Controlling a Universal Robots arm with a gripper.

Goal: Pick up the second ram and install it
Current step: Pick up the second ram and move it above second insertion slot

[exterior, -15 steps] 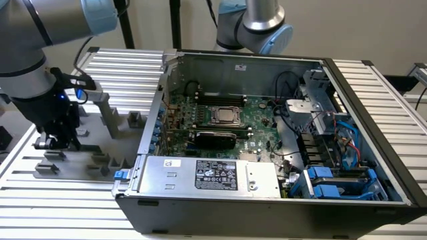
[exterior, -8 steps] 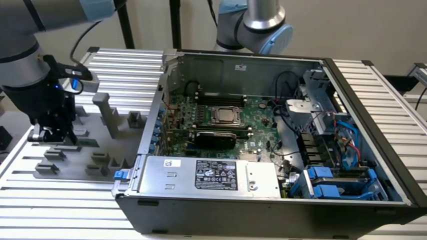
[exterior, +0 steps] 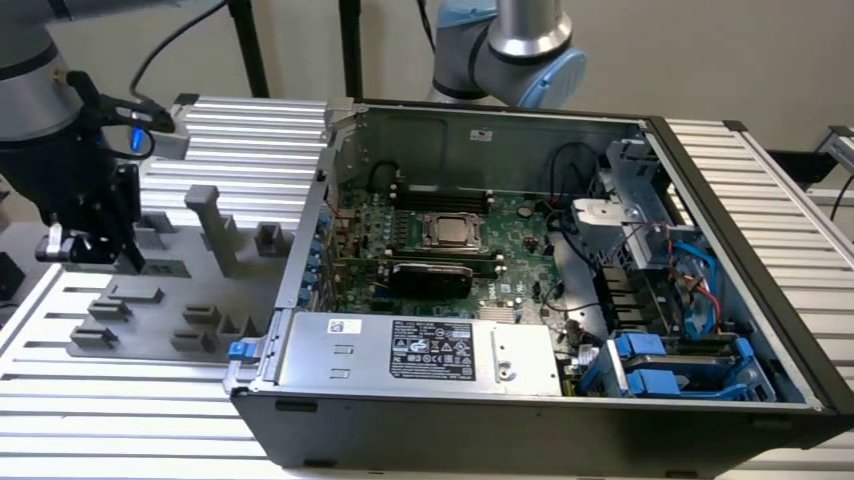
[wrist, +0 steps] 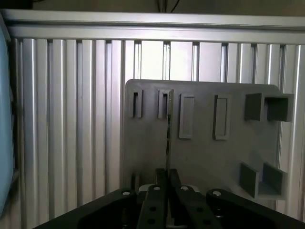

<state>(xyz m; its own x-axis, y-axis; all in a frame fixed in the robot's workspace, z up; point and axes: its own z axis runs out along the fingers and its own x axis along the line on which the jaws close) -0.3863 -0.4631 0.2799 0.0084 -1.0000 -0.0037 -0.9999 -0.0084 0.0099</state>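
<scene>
Over by the bench (exterior: pixel 134 400) edge at the exterior view's left, the arm (exterior: pixel 40 110) has its dark end effector (exterior: pixel 91 245) hanging low over the grey fixture plate (exterior: pixel 174 300), in among the little grey holder blocks (exterior: pixel 203 228). From the wrist view, the end effector (wrist: pixel 167 175) is pinched nearly closed on the second ram (wrist: pixel 167 133). The ram is seen edge-on as a thin stick poking straight out from between the fingers (wrist: pixel 155 200). Its far end lines up with one of the narrow slots (wrist: pixel 164 104) in the row on the fixture plate (wrist: pixel 205 157), but the stick is lifted clear of it. Moving toward the middle of the bench, the open computer case (exterior: pixel 534 420) lies on its side with the motherboard (exterior: pixel 521 270) facing up. The CPU socket (exterior: pixel 451 230) is about in the centre of the board, and a black-topped card (exterior: pixel 427 272) sits just beside it. The silver power supply (exterior: pixel 427 350) with its label runs along the case's near wall. Behind the case at the bench's far edge there's a grey and light-blue robot joint (exterior: pixel 514 50). Toward the exterior view's right, inside the case, there's a tangle of cables (exterior: pixel 627 260) and the blue drive bays (exterior: pixel 667 370) tucked in the near corner.
</scene>
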